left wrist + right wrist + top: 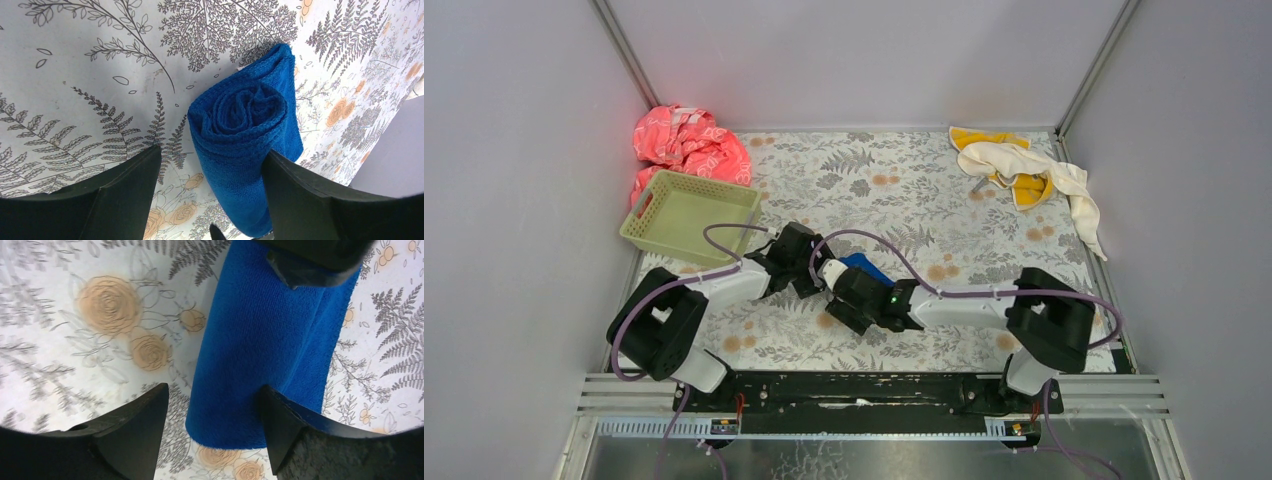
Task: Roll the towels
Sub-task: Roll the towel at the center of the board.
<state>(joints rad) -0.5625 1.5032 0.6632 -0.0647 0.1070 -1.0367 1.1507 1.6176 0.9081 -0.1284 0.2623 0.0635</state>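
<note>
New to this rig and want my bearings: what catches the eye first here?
A blue towel rolled into a tube lies in the middle, with the left fingers and right fingers open on either side. At the far left a pink-red cloth sits behind a green basket; at the far right a yellow towel and a white towel lie crumpled together.

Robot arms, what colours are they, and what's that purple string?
The left arm and right arm are white with black joints. A purple cable loops along each. A green light glows on the right one. The left gripper and right gripper have black wedge-shaped fingers.
</note>
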